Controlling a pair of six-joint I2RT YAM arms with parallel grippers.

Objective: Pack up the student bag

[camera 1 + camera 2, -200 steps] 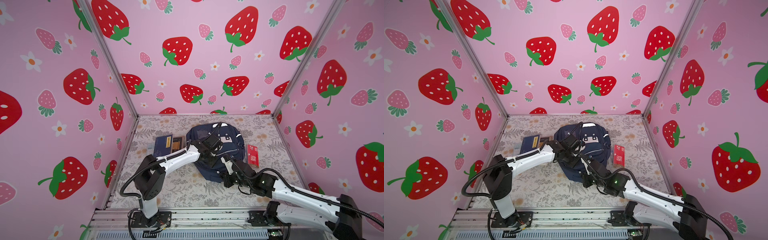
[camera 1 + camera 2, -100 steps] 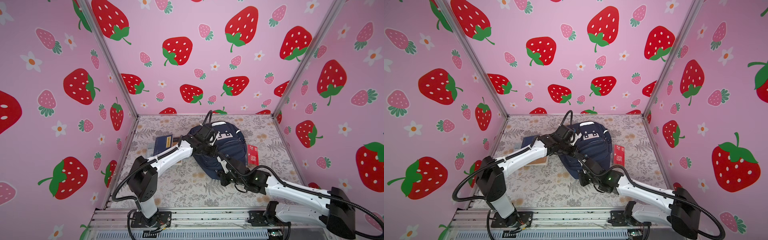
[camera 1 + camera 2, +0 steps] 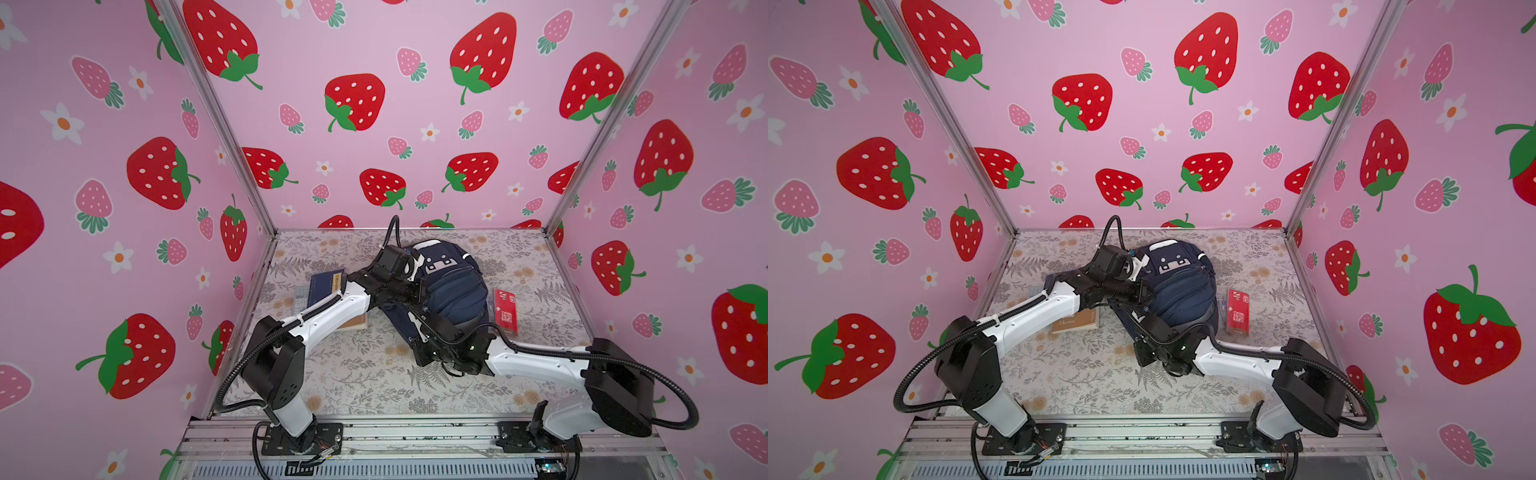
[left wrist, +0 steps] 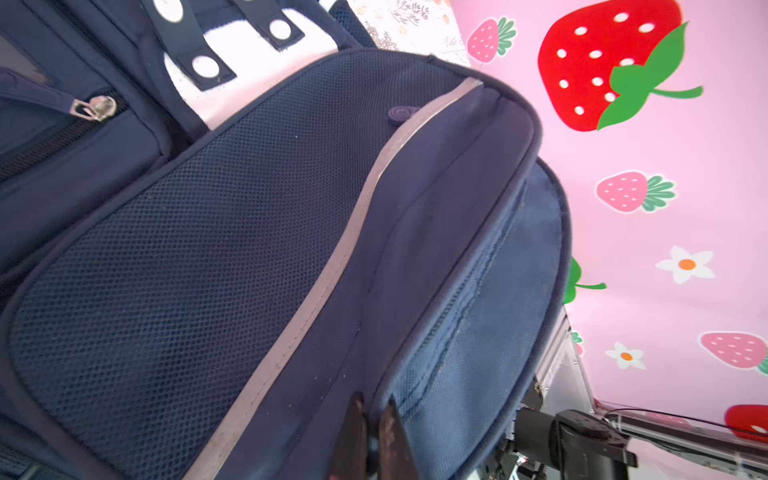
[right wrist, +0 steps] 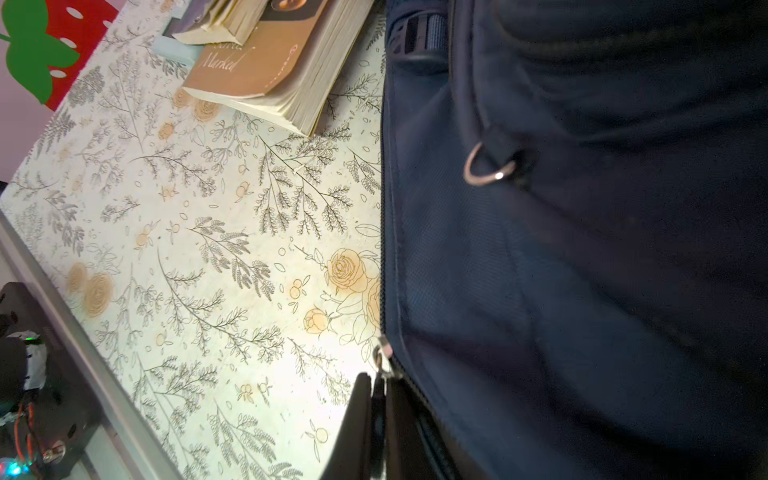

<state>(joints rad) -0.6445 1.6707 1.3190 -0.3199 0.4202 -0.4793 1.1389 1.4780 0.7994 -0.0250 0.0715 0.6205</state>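
Observation:
The navy student bag (image 3: pixel 457 291) (image 3: pixel 1183 291) lies at the back middle of the floral table, its white face patch turned up. My left gripper (image 3: pixel 417 293) (image 3: pixel 1142 293) is at the bag's left side. In the left wrist view it (image 4: pixel 374 409) is shut, pinching a fabric seam of the bag (image 4: pixel 249 232) beside a silver stripe. My right gripper (image 3: pixel 411 318) (image 3: pixel 1134 313) is at the bag's near left edge. In the right wrist view it (image 5: pixel 378 380) holds the dark zip pull tab between nearly closed fingers, just behind the metal slider (image 5: pixel 382 359).
A red box (image 3: pixel 506 309) (image 3: pixel 1238 311) lies right of the bag. A brown paperback (image 5: pixel 266 62) (image 3: pixel 1075 322) and a blue book (image 3: pixel 326 286) are stacked left of it, partly under my left arm. Pink strawberry walls enclose three sides.
My left gripper has pulled the bag's left side up and toward the back. My right gripper has slid left along the bag's near edge.

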